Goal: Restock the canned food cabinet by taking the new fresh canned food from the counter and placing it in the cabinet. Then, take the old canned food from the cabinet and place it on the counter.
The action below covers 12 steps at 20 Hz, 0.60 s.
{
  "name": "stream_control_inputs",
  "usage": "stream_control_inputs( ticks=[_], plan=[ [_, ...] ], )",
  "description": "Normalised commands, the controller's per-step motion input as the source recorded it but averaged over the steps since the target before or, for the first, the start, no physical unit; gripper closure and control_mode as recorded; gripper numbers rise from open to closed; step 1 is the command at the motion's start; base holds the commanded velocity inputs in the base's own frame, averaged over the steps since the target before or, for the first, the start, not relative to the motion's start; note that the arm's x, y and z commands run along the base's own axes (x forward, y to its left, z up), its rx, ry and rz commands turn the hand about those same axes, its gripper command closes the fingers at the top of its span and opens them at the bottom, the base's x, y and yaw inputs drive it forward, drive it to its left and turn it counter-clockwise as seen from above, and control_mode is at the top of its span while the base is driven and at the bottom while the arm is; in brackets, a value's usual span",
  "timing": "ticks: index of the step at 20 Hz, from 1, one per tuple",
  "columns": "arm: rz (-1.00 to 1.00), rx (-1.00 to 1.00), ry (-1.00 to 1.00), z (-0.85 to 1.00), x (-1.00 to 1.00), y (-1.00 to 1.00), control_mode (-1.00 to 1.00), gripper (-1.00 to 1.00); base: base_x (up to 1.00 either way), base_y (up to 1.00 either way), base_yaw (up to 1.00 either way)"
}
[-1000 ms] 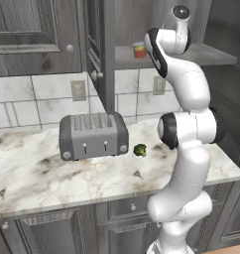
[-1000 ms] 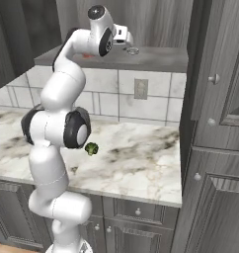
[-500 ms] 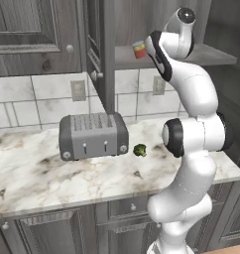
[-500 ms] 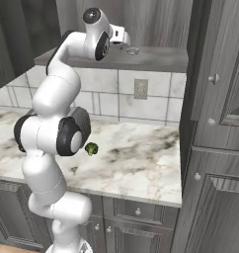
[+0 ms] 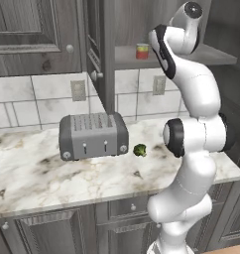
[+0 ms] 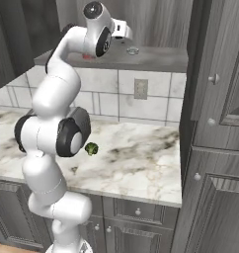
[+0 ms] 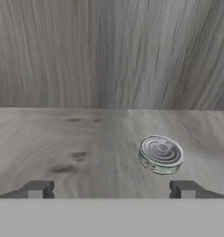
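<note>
The new fresh canned food (image 7: pixel 160 154), a flat silver tin, lies on the cabinet's grey shelf board (image 7: pixel 86 152), ahead and to the right of my gripper (image 7: pixel 111 190). The gripper is open and holds nothing, its fingertips (image 7: pixel 37 189) far apart. In the right base view the tin (image 6: pixel 133 50) rests on the shelf (image 6: pixel 161 58) just beyond the gripper (image 6: pixel 125 33). The old canned food (image 5: pixel 142 51), red with a yellow band, stands upright further left on the same shelf, partly behind my arm in the right base view. The marble counter (image 5: pixel 42 173) runs below.
A grey toaster (image 5: pixel 93 135) and a broccoli floret (image 5: pixel 139 150) sit on the counter. The cabinet's open door (image 5: pixel 94 49) with its round knob (image 5: pixel 95 75) stands left of the shelf. A tall cabinet (image 6: pixel 215 123) bounds the counter's right end.
My arm has swung its elbow and the hand has lifted slightly up and back from the tin. The tin stays where it lies on the shelf.
</note>
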Motion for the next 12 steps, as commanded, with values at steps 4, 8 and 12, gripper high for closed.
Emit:
stream_control_inputs(
  ticks=[4, 8, 12],
  plan=[
    [0.08, 0.00, 0.00, -0.14, -0.63, 0.60, -1.00, -1.00, 0.00, 0.00, 0.00],
    [0.04, 0.00, 0.00, -0.13, -0.27, 0.94, -1.00, -1.00, 0.00, 0.00, 0.00],
    [0.00, 0.01, 0.00, -0.04, 0.03, 0.59, -1.00, -1.00, 0.00, 0.00, 0.00]
  ],
)
